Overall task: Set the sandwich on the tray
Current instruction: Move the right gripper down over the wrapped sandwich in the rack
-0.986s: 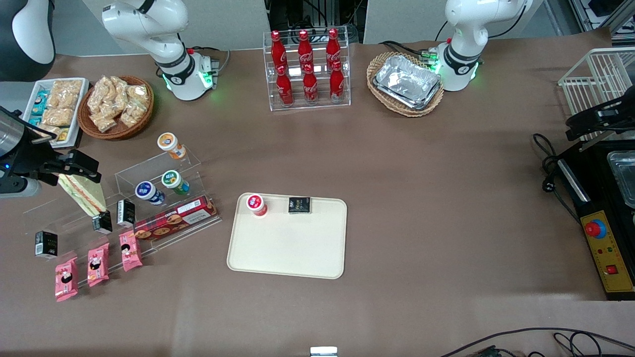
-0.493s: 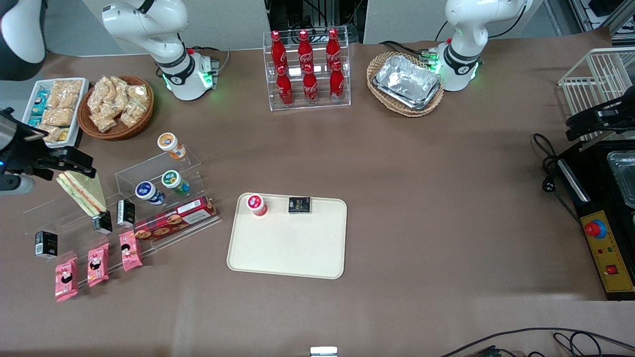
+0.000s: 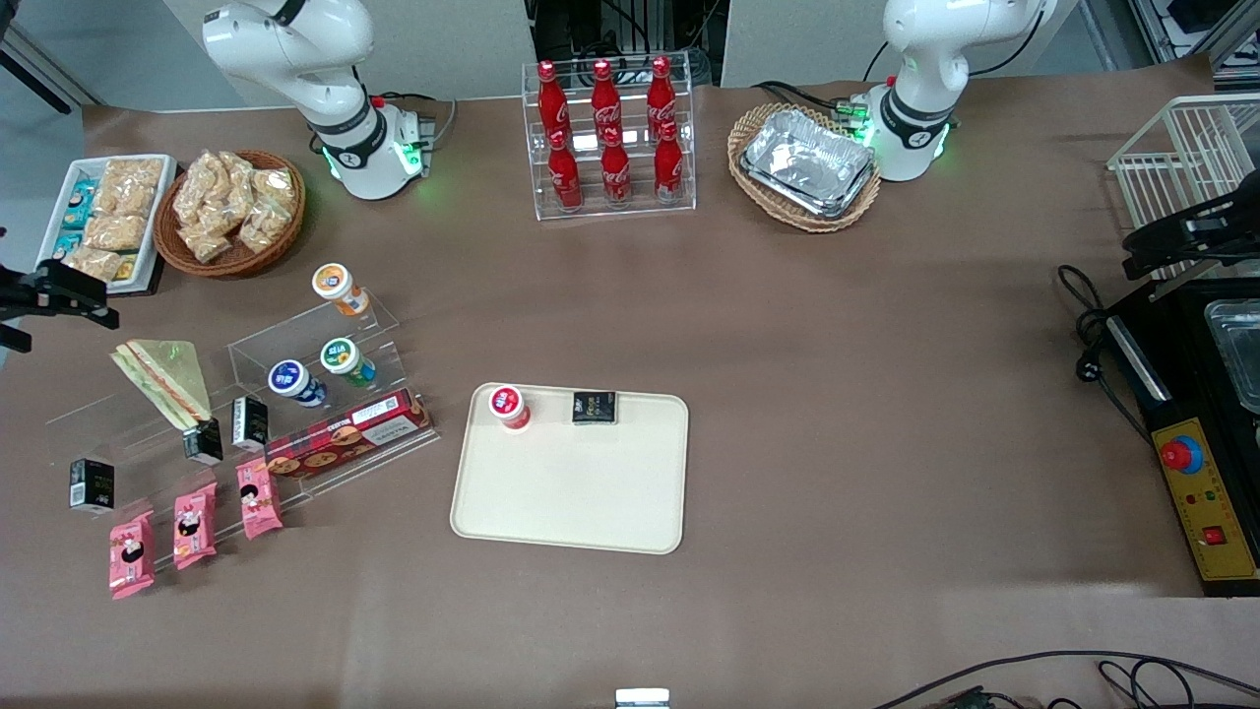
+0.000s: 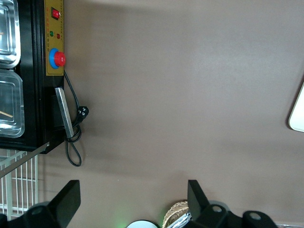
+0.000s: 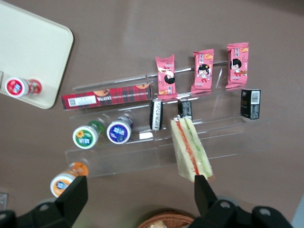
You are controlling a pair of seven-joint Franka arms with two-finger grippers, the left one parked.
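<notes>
The sandwich (image 3: 165, 382), a wrapped wedge with red and green filling, lies on the clear stepped stand (image 3: 295, 335) toward the working arm's end of the table; it also shows in the right wrist view (image 5: 190, 148). The cream tray (image 3: 571, 492) lies mid-table and holds a red-lidded cup (image 3: 509, 406) and a black packet (image 3: 595, 407); its corner shows in the right wrist view (image 5: 33, 52). My right gripper (image 3: 54, 305) hangs open and empty above the table, a little farther from the front camera than the sandwich. In the right wrist view the gripper (image 5: 137, 199) has one finger by the sandwich's wide end.
The stand also carries lidded cups (image 3: 340, 359), black boxes (image 3: 249, 423), a red biscuit box (image 3: 346, 441) and pink snack packets (image 3: 187, 522). A wicker basket of bagged snacks (image 3: 228, 212) stands near the gripper. A cola bottle rack (image 3: 608, 138) and foil trays (image 3: 807, 162) stand farther back.
My gripper has drawn away from over the sandwich's wide end, toward the working arm's end and away from the front camera. The sandwich has stayed on the stand.
</notes>
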